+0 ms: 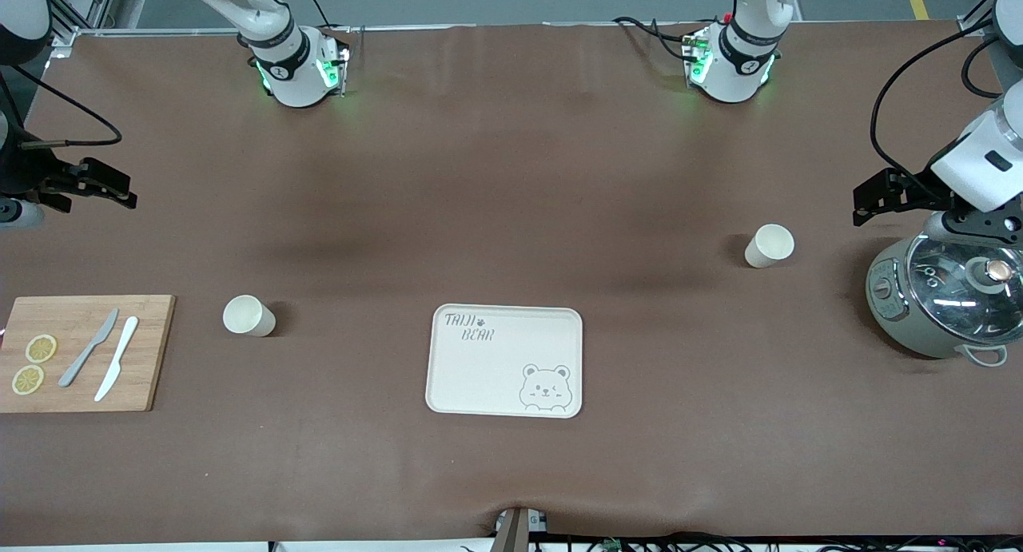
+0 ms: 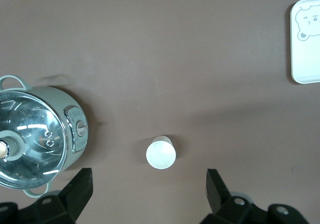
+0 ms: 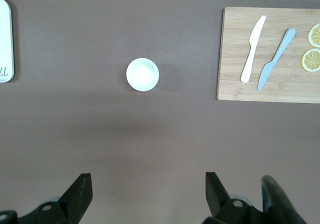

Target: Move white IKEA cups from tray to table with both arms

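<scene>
Two white IKEA cups stand upright on the brown table. One cup (image 1: 249,315) is toward the right arm's end, beside the cutting board, and shows in the right wrist view (image 3: 142,74). The other cup (image 1: 770,245) is toward the left arm's end, beside the pot, and shows in the left wrist view (image 2: 161,153). My right gripper (image 1: 120,191) (image 3: 147,194) is open and empty, high over bare table. My left gripper (image 1: 861,204) (image 2: 148,191) is open and empty, high over the table beside the pot. Neither gripper touches a cup.
A cream tray with a bear drawing (image 1: 505,360) lies mid-table, nearer the front camera than both cups. A wooden cutting board (image 1: 80,352) with two knives and lemon slices lies at the right arm's end. A grey pot with a glass lid (image 1: 943,296) stands at the left arm's end.
</scene>
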You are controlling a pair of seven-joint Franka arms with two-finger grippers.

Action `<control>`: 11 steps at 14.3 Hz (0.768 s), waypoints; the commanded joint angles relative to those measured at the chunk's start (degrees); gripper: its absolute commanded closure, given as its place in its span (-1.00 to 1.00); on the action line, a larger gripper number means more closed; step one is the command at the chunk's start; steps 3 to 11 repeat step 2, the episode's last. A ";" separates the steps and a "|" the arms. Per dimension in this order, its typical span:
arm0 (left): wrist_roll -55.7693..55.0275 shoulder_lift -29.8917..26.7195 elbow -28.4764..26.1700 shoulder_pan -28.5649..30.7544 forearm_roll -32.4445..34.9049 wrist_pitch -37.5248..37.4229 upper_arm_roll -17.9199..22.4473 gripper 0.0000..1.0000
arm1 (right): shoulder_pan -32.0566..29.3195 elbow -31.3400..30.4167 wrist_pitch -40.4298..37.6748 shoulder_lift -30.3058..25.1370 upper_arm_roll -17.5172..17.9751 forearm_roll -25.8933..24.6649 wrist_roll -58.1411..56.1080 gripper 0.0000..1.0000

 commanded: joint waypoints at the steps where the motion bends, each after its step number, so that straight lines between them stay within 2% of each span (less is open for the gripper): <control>1: 0.40 0.32 1.36 -0.33 -0.79 -1.68 0.45 -1.00 | -0.33 1.42 -0.70 0.77 0.52 -0.72 0.29 -1.00; 11: 0.31 0.41 1.27 -0.33 -0.79 -1.68 0.45 -1.00 | -0.33 1.42 -0.61 0.77 0.44 -0.72 0.29 -1.00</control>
